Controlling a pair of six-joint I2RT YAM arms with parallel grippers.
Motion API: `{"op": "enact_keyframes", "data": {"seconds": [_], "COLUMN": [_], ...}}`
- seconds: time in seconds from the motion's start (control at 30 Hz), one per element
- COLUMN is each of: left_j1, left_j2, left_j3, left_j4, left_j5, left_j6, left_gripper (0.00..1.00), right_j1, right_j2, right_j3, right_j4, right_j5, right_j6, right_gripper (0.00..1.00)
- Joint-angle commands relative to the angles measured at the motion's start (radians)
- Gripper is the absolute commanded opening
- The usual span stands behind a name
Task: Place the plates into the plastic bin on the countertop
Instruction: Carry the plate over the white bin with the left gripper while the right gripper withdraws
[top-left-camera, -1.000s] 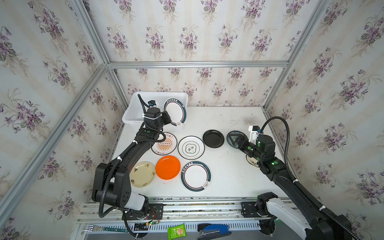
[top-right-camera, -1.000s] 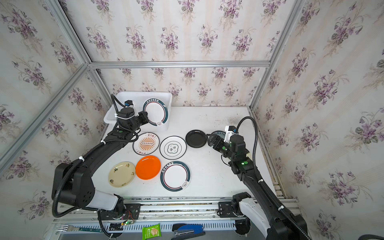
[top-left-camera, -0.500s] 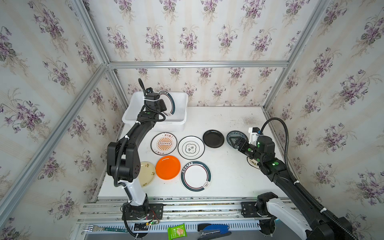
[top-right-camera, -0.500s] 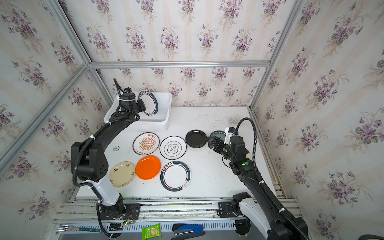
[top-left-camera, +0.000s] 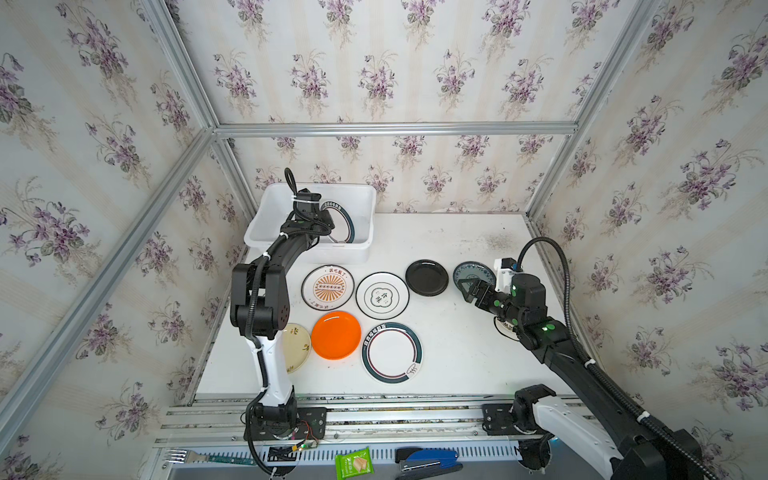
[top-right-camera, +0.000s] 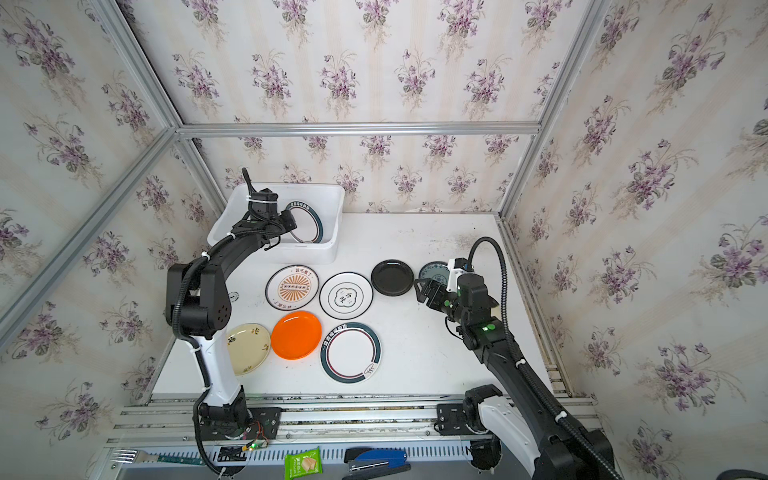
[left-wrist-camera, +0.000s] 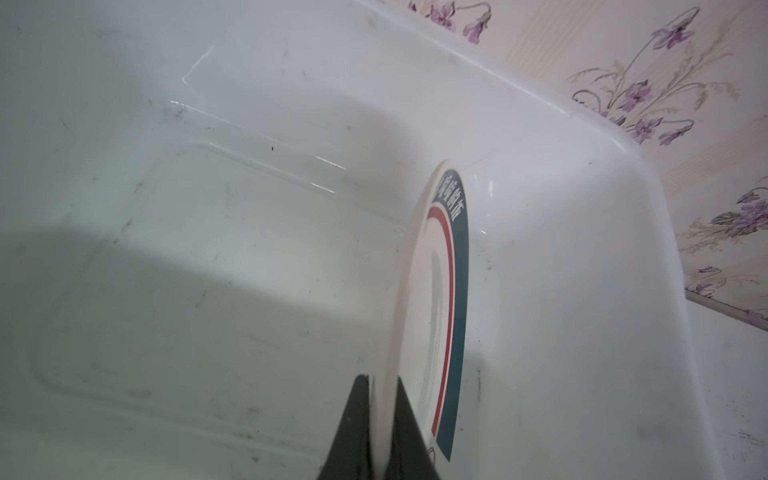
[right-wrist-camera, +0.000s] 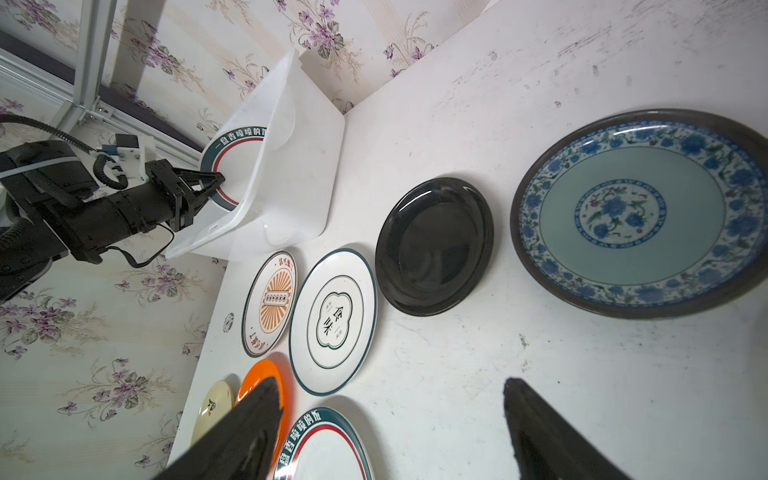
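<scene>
Evidently the left gripper (left-wrist-camera: 380, 380) pinches the teal-banded plate (left-wrist-camera: 436, 291) by its rim, held on edge, likely to clear the walls of the plastic bin (top-left-camera: 357, 195) at the countertop's (top-left-camera: 457, 353) far left corner. The right gripper (top-left-camera: 465, 291) gapes empty beside the blue plate (top-left-camera: 473, 268).

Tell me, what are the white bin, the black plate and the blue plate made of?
Bin: looks like thin plastic, milky and semi-glossy; light glows through its wall, and its corners are moulded round. Black plate: hard and high-gloss, with sharp reflections; glazed ceramic or melamine, cannot tell which. Blue plate: smooth, shiny floral surface with a duller dark rim; likewise ceramic or melamine.
</scene>
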Motion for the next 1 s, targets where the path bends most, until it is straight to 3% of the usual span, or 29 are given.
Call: {"op": "enact_keyframes", "data": {"seconds": [0.0, 0.37, 0.53, 0.73, 0.97], "left_j1": [0.007, 0.019, 0.023, 0.025, 0.024], "left_j2": [0.02, 0.112, 0.136, 0.133, 0.116], "left_j3": [0.016, 0.079, 0.099, 0.105, 0.111], "left_j4": [0.017, -0.033, -0.043, -0.044, -0.044], "left_j5": [0.043, 0.077, 0.094, 0.099, 0.115], "left_j6": [-0.035, -0.017, -0.026, -0.024, -0.001], "left_gripper": [0.0, 0.01, 0.09, 0.31, 0.37], "right_j1": [0.001, -0.001, -0.004, -0.008, -0.014], "right_j2": [-0.005, -0.018, -0.017, -0.005, 0.021], "right_j3": [0.003, 0.024, 0.036, 0.035, 0.043], "right_j4": [0.005, -0.038, -0.06, -0.068, -0.073], "right_j5": [0.026, 0.075, 0.094, 0.107, 0.11], "right_j6": [-0.019, -0.031, -0.027, -0.014, 0.009], "right_gripper": [0.86, 0.86, 0.86, 0.86, 0.84]}}
